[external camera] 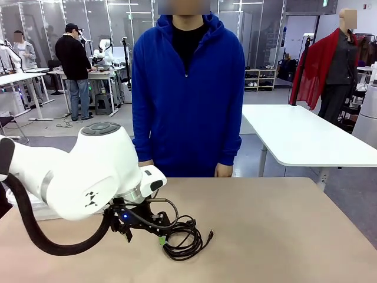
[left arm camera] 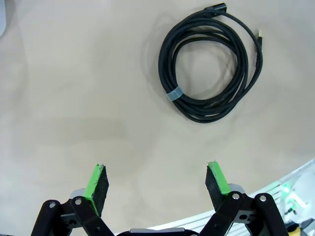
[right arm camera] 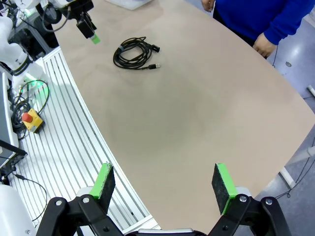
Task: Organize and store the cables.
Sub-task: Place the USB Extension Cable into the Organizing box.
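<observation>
The storing has hardly begun, as far as can be judged: one coiled cable (left arm camera: 211, 64) lies loose on the tan table (external camera: 283, 230), bound at one spot by a small pale band, its plug ends free at the edge of the coil — and a clear plastic box can be partly seen on the table, behind the left arm. So the whole pick and stow is left to do. The left gripper (left arm camera: 156, 184) hangs just above the table with its jaws wide apart, the green pads (left arm camera: 97, 183) bare and touching nothing; the coil lies ahead of its fingertips and a little off to one side, near but clear of both. From the front, the same gripper (external camera: 147, 233) sits low beside the coil (external camera: 184, 234), the cable just past its tip. The right gripper (right arm camera: 165, 184) is also fully spread and empty, held high over the near part of the table with only bare surface between its pads; the cable (right arm camera: 134, 53) is well apart from it, far ahead toward the other arm. A person (external camera: 187, 88) in a blue hooded top stands at the far edge, hands down at the sides, holding nothing that can be made out.
</observation>
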You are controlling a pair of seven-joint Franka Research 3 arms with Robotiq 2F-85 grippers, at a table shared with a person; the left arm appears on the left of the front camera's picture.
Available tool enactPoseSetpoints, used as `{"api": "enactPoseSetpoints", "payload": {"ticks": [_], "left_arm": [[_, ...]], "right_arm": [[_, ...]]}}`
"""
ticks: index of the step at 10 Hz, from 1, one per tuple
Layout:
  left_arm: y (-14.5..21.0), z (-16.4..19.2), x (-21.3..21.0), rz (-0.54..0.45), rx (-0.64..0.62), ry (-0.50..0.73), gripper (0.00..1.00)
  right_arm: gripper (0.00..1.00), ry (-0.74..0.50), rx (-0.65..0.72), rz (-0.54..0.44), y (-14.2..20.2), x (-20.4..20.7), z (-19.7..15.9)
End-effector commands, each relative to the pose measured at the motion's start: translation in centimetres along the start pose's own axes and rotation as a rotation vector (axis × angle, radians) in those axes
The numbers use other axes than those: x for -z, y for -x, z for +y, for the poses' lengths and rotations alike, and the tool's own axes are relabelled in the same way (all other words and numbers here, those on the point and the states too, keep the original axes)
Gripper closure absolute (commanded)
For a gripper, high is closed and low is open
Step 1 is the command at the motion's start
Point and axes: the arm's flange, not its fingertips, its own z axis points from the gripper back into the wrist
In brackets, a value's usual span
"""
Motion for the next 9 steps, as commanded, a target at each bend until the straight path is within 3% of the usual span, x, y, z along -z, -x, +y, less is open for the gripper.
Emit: {"api": "enactPoseSetpoints", "payload": {"ticks": [1,9], "left_arm": [[-1.8,-1.2,1.5,-0.026,-0.008,-0.044,0.00],[-5.3,-1.9,5.1,-0.034,-0.024,-0.076,0.00]], "right_arm": [[0.00,-0.001,-0.004,-0.007,-0.2,0.0,0.0],[0.00,-0.001,-0.004,-0.007,-0.2,0.0,0.0]]}}
